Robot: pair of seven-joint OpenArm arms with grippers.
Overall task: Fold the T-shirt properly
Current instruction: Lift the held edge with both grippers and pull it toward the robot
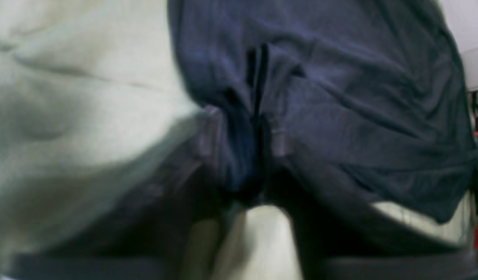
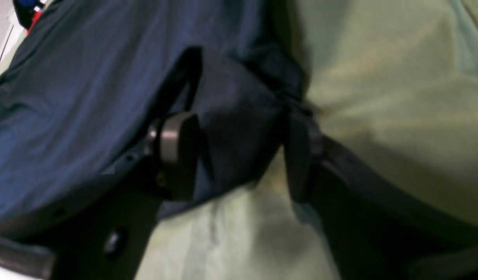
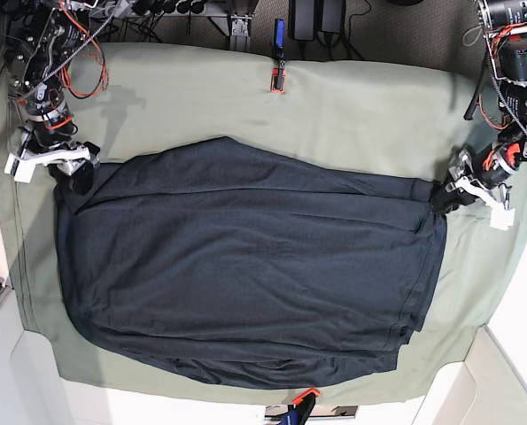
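Note:
The dark navy T-shirt (image 3: 245,266) lies spread wide on the sage-green table cloth (image 3: 352,115), hem toward the front edge. At the shirt's right corner my left gripper (image 3: 442,199) touches the fabric. In the blurred left wrist view the left gripper (image 1: 245,136) has its fingers close together with a bunched fold of T-shirt (image 1: 359,97) pinched between them. At the shirt's left corner sits my right gripper (image 3: 75,175). In the right wrist view the right gripper (image 2: 239,155) stands wide apart, with a flap of T-shirt (image 2: 68,97) lying between the fingers.
Cables and electronics line the table's back edge. A small red and black fixture (image 3: 278,80) sits at back centre, and an orange clip (image 3: 303,396) at front centre. Green cloth (image 1: 87,97) is bare behind the shirt and wrinkles beside the right finger (image 2: 301,155).

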